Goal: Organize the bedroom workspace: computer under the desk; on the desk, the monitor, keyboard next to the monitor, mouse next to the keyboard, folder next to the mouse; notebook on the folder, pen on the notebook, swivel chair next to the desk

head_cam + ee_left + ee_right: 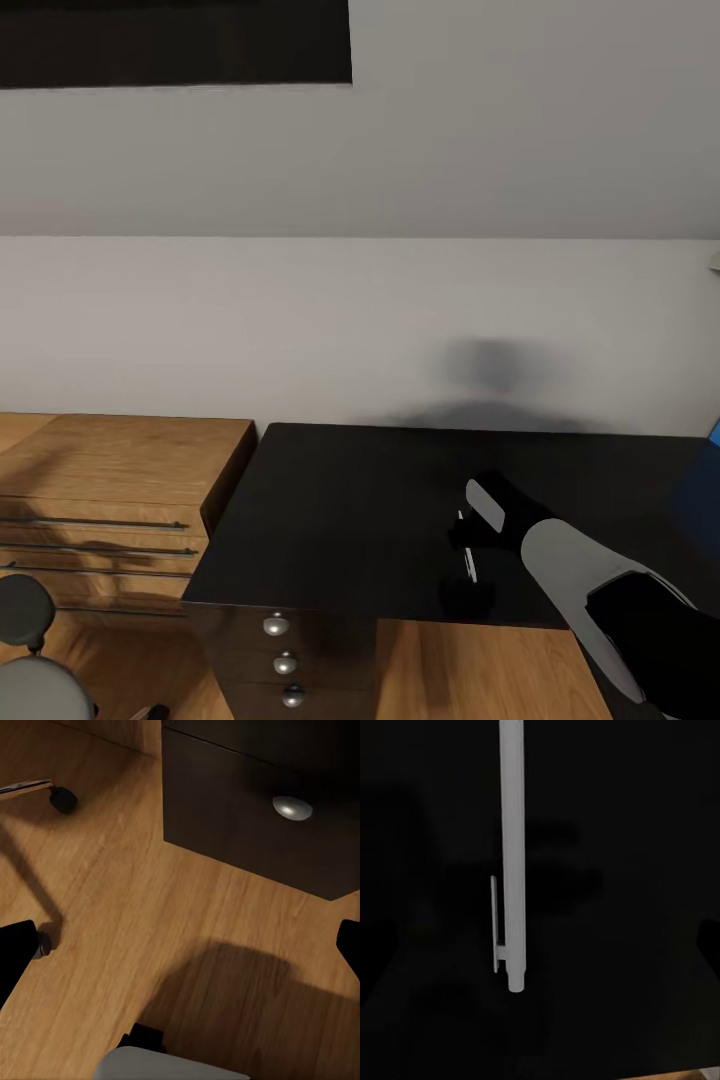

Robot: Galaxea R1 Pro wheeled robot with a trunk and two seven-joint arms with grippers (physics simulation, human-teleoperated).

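Nearest the camera, at the lower left of the head view, part of the grey swivel chair [30,655] shows, standing on the wood floor [470,665] just off the drawer end of the counter [350,520]. The left wrist view looks down on that floor, with a chair caster [63,798], a dark drawer front and one round silver knob [292,808]; the left gripper's [180,952] fingertips sit at the two edges of the picture, wide apart with nothing between them.

Further in, the right arm reaches over the black counter top, and the right gripper [470,555] hangs low above the pen [469,562], which lies flat on the bare surface near the front edge. In the right wrist view the pen [512,855] runs lengthwise with its clip showing. Whether the jaws are spread or closed I cannot tell, as the dark fingers merge with the dark top.

At the far right edge a sliver of bright blue [712,435] shows, perhaps the folder or the desk panel. Left of the counter stands a light wood cabinet [120,500], and behind everything the pale sloped wall [360,300].

As a judgement, the pen step looks to be in hand: it is not yet on a notebook, and stacking remains.
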